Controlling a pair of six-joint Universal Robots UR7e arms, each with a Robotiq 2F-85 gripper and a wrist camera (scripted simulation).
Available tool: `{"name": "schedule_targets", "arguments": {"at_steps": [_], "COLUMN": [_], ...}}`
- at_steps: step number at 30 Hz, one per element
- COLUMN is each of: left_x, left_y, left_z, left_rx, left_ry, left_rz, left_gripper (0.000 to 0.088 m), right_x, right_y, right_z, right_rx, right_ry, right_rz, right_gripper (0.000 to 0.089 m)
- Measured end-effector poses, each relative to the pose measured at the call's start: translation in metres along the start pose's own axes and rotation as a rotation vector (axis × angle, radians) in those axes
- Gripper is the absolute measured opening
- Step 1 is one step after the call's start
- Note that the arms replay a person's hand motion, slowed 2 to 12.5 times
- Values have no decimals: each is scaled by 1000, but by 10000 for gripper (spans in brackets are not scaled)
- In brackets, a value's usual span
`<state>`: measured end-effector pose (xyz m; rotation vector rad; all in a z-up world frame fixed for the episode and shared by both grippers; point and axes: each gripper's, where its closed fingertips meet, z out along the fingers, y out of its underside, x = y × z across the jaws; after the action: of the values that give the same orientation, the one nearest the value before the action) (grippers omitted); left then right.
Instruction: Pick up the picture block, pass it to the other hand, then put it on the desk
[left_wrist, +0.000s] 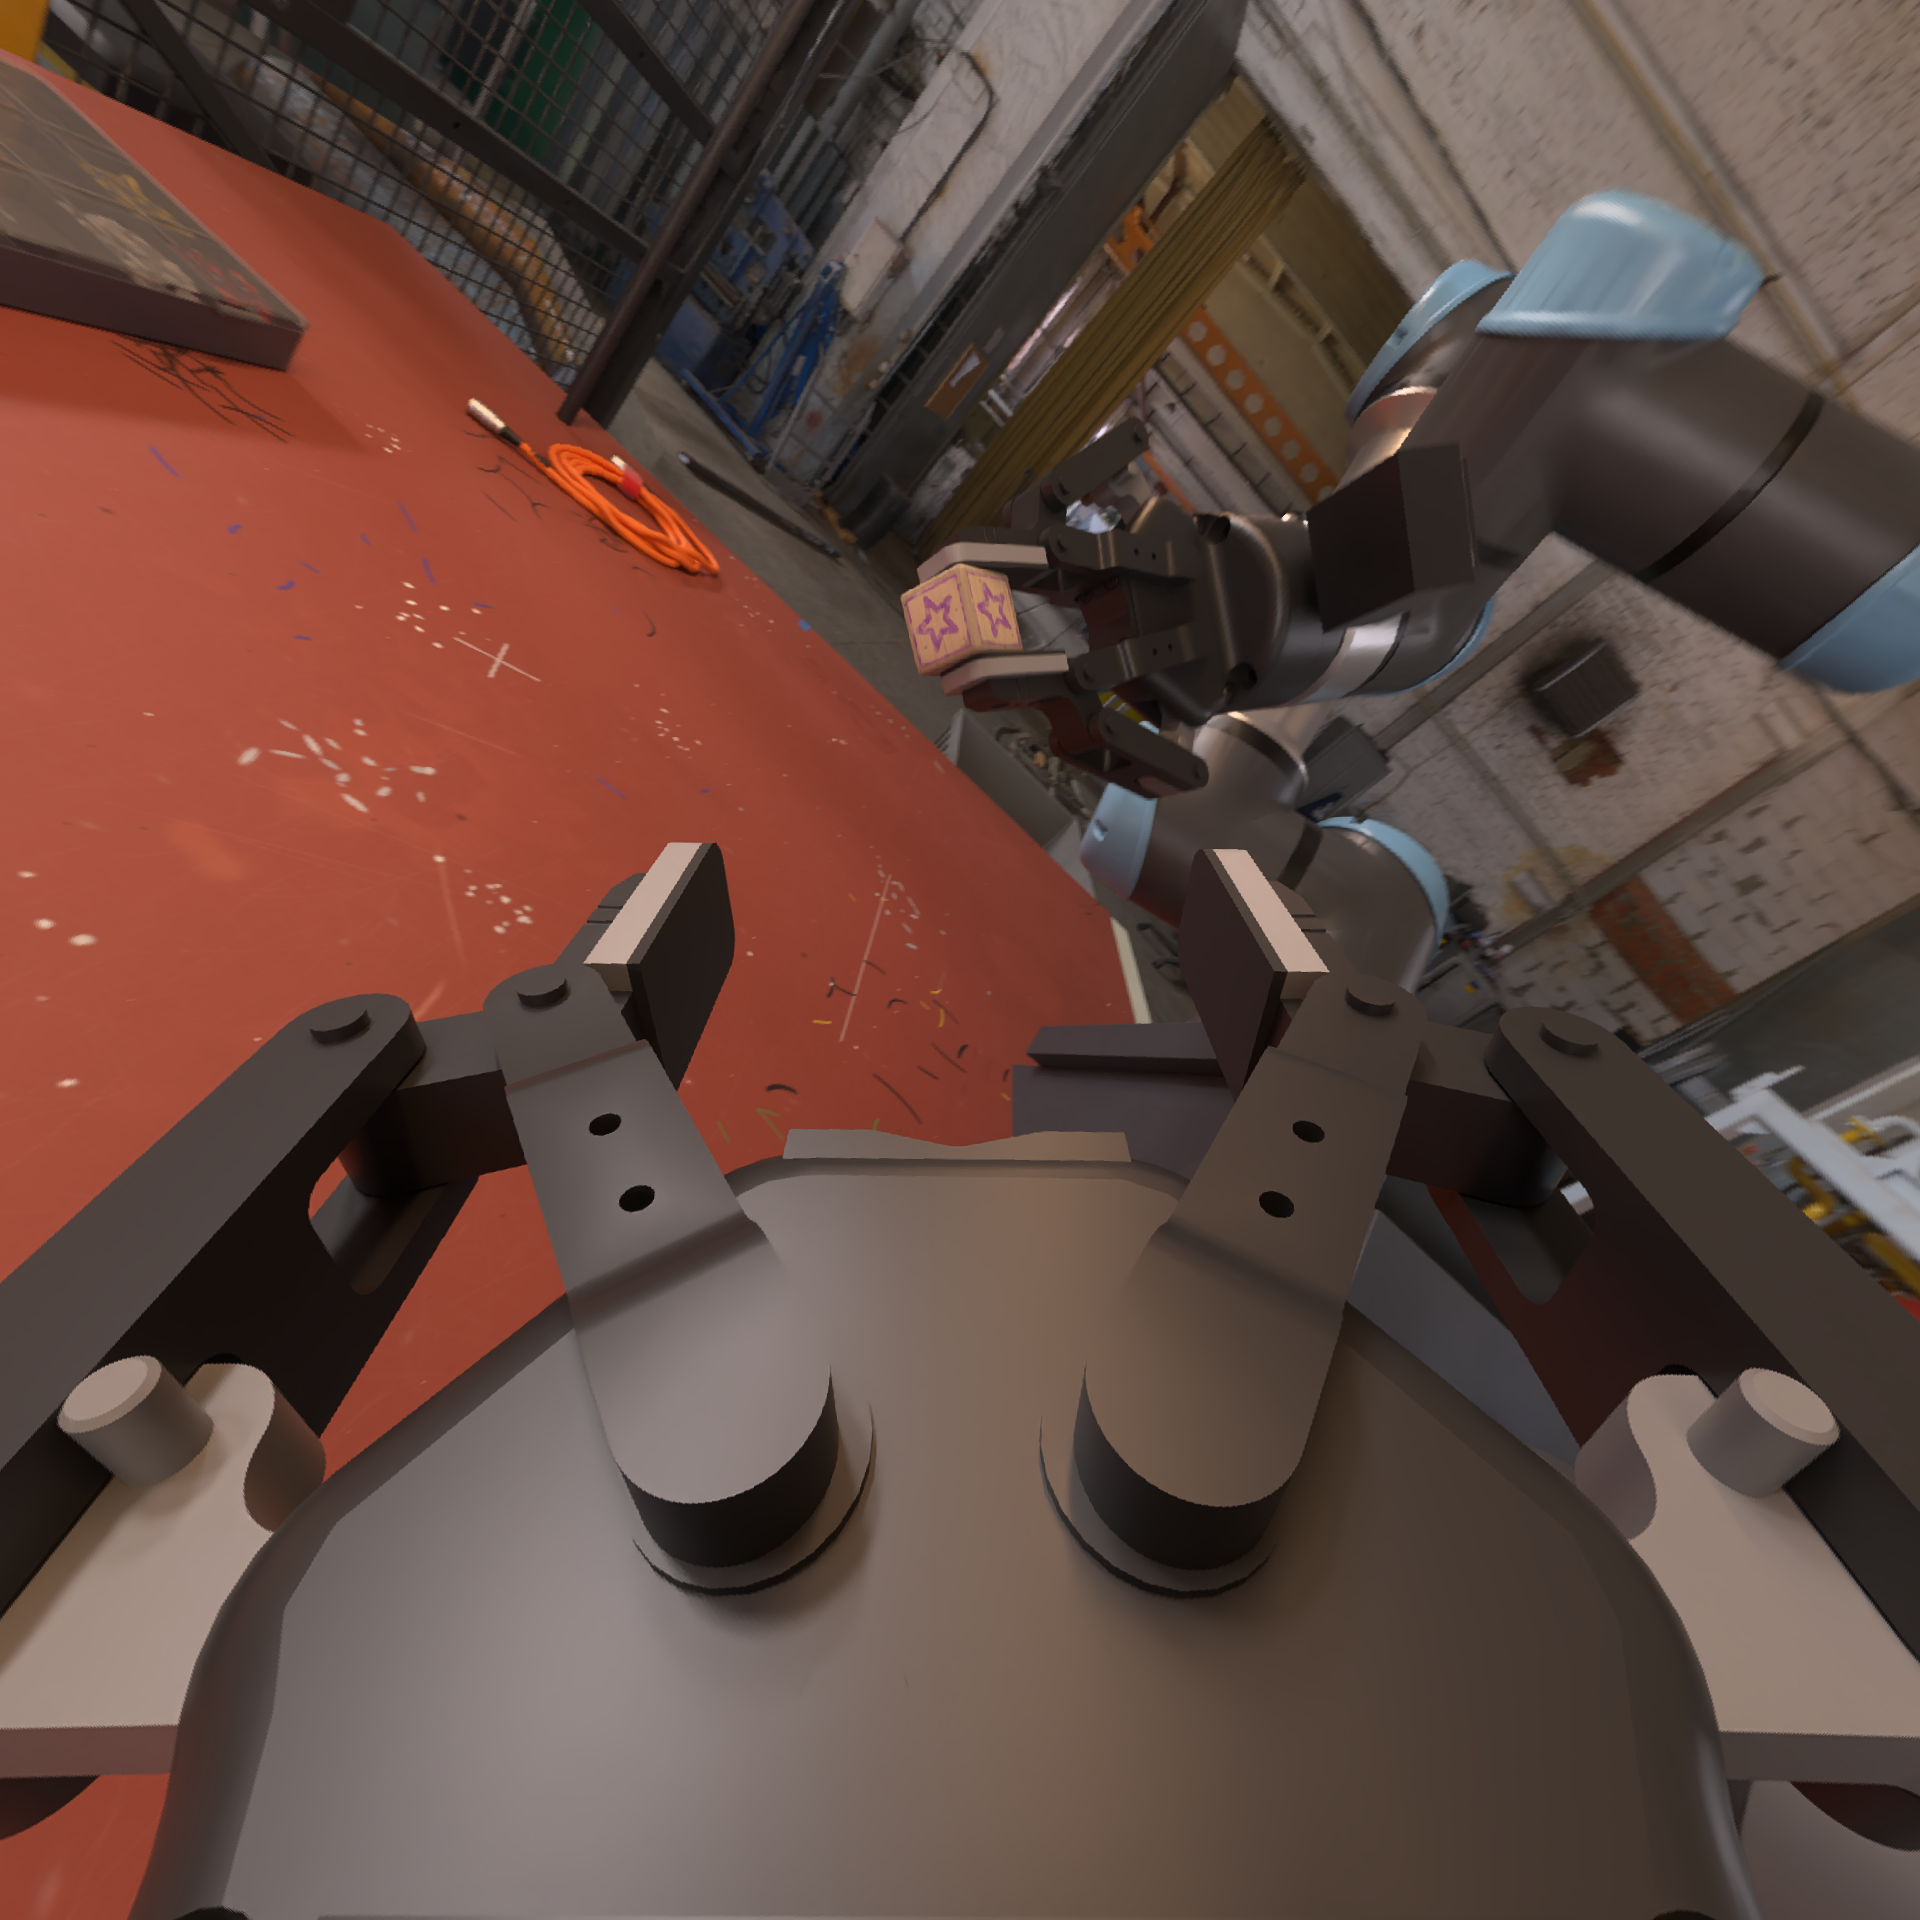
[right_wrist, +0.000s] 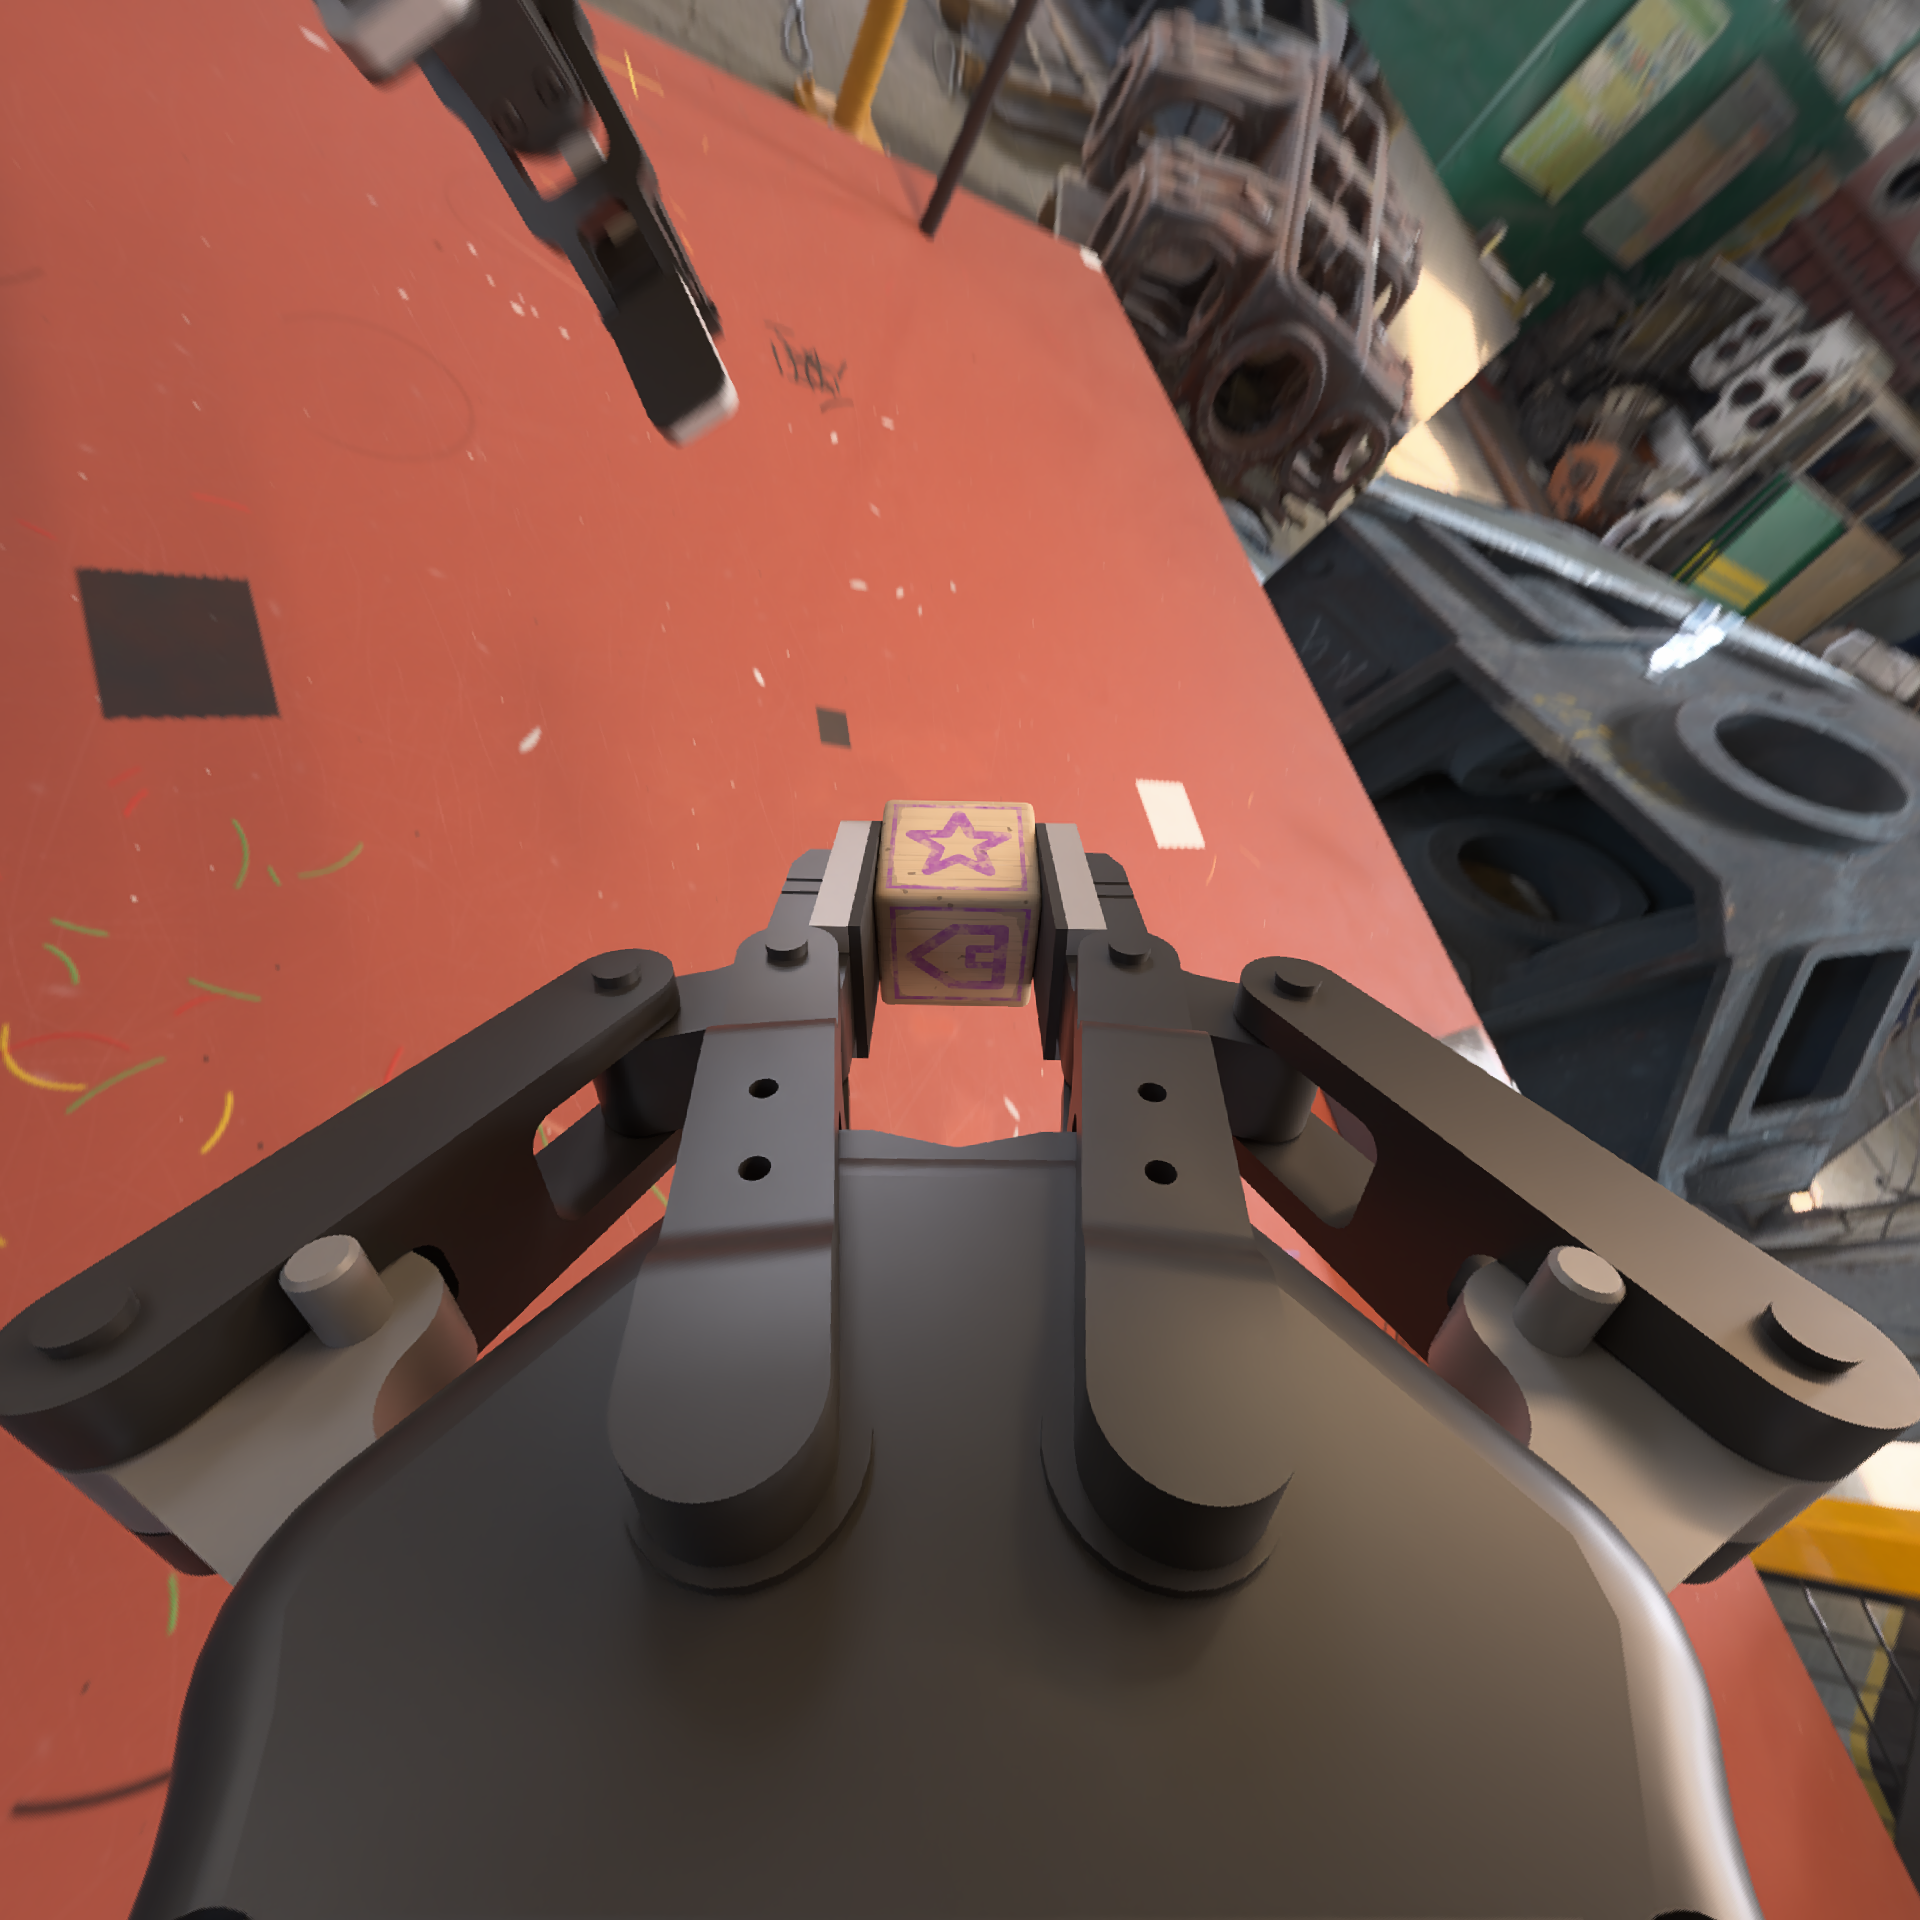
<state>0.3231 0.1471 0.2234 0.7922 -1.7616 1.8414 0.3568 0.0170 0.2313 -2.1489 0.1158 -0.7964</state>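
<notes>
here, the right gripper (right_wrist: 956, 914) is clenched on the picture block (right_wrist: 956, 902), a small wooden cube with purple star outlines, pinched on two opposite faces between the light pads (right_wrist: 844, 883). the block is held in the air above the red desk (right_wrist: 520, 520), touching nothing but the pads. in the left wrist view the same block (left_wrist: 961, 616) appears between the right gripper's fingers (left_wrist: 1003, 613), beyond the desk edge as seen from this camera, with the grey and pale blue right arm (left_wrist: 1621, 457) behind it. the left gripper (left_wrist: 961, 935) is released, its jaws standing wide apart and holding nothing, well apart from the block. in the right wrist view one finger of the left gripper (right_wrist: 665, 343) hangs above the desk, upper left. on the desk (left_wrist: 312, 675) lie a coiled orange cable (left_wrist: 623, 504) and, at the far corner, a flat dark book (left_wrist: 114, 218); scratches and pale flecks mark the surface.
</notes>
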Motion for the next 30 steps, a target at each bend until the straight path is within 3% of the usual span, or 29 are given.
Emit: {"name": "schedule_targets", "arguments": {"at_steps": [8, 15, 30], "left_x": [-1, 3, 7], "left_y": [2, 2, 5], "left_z": [-9, -14, -22], "left_rx": [-22, -18, -7], "left_ry": [-109, -152, -217], "left_rz": [105, 171, 226], "left_gripper": [754, 754, 748], "right_x": [22, 35, 43], "right_y": [46, 90, 178], "right_z": [-8, -12, -22], "right_rx": [-198, -380, -720], "right_ry": [-18, -47, -152], "right_rz": [52, 90, 148], "right_gripper": [251, 251, 251]}}
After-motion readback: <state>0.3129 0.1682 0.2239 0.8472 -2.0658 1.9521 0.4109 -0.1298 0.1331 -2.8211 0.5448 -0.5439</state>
